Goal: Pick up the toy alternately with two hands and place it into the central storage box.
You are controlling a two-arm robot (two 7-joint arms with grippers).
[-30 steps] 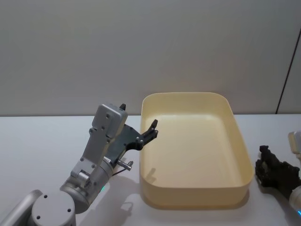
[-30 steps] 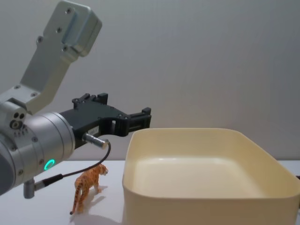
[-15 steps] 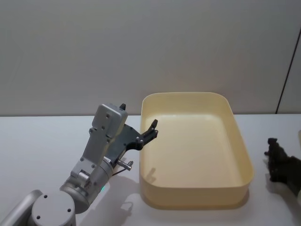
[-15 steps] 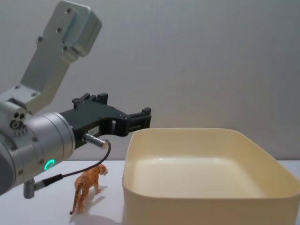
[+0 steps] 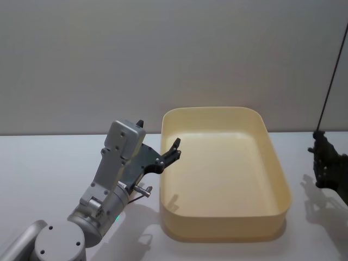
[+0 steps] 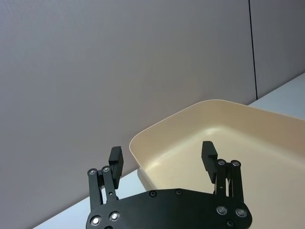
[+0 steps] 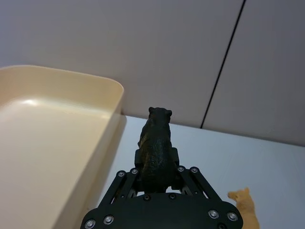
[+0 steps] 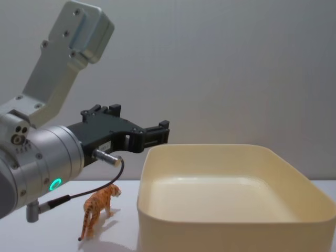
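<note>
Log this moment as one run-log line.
left gripper: jaws open, empty, above storage box left rim | right gripper: jaws shut on black bear toy, right of box | box empty | tiger toy: on table, left of box

white tabletop [image 5: 43, 163], plain grey wall [image 5: 163, 54] behind it, thin dark vertical seam [image 6: 253, 47] running down the wall

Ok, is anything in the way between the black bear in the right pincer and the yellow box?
Nothing visible does. The right pincer holds the black bear just beside the right wall of the yellow box, gap clear. The open left pincer hovers at the opposite wall, off that path.
</note>
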